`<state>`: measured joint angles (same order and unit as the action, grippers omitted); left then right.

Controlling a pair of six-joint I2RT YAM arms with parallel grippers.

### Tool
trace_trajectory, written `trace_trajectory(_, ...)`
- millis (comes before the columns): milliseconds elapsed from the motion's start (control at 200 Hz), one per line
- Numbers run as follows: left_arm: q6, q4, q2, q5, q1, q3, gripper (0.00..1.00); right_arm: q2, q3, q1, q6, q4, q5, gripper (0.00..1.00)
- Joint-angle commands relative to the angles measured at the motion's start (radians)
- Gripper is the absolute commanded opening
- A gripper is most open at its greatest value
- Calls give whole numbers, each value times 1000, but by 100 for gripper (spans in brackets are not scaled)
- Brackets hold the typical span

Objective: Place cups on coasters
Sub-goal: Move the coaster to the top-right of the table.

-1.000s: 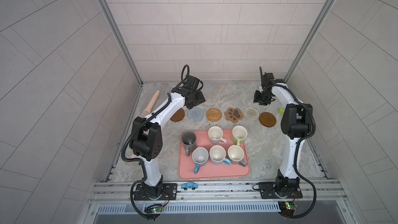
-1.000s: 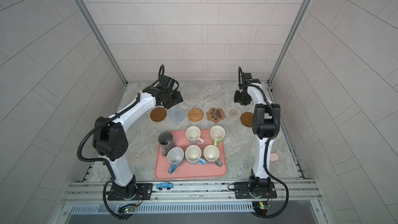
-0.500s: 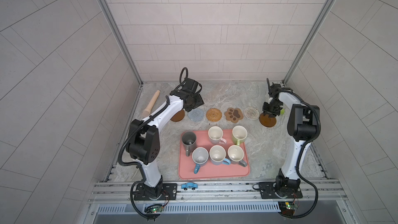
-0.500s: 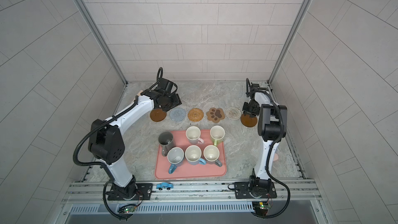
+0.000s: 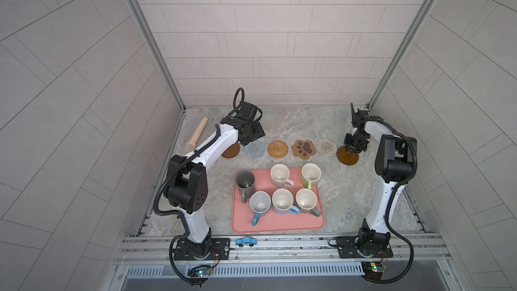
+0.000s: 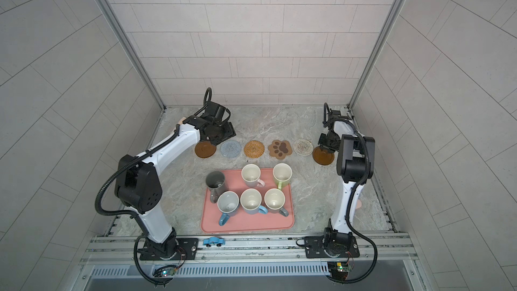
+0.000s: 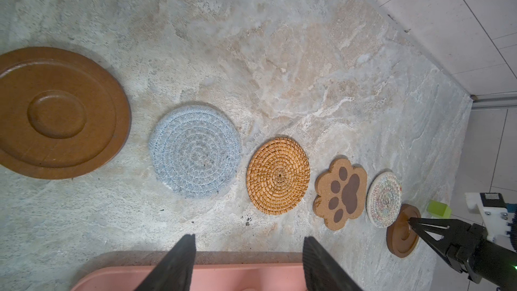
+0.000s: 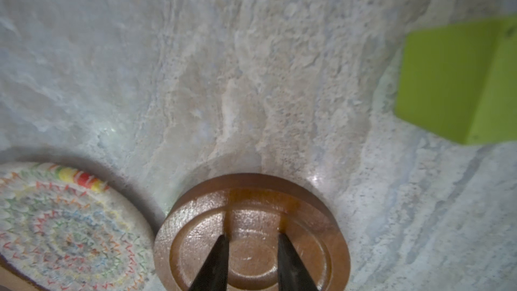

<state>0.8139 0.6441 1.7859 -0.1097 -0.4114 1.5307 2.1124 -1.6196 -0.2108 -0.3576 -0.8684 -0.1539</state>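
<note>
The left pincer (image 7: 248, 237) hangs wide open and empty over the left end of the coasters (image 5: 277, 149), six in a row. Nearer, six cups (image 5: 282, 201) stand on the pink tray (image 5: 277, 226). The right pincer (image 8: 252, 236), slightly parted and empty, points into the rightmost brown disc (image 8: 251, 191).

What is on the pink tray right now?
Six upright mugs: a dark grey mug, pink-handled mug and green-handled mug at the back; a pale grey mug with blue handle, light-blue-handled mug and grey-handled mug in front. The pink tray beneath each mug is covered.
</note>
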Motion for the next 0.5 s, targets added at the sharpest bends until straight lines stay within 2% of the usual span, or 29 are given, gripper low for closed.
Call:
trace_trajectory(0, -1, 25, -5, 27, 4, 16, 68, 40, -15, -7, -17, 2, 3, 32)
trace_trajectory(495, 5, 36, 3, 30, 2, 49, 68, 119, -128, -13, -30, -8, 57, 32)
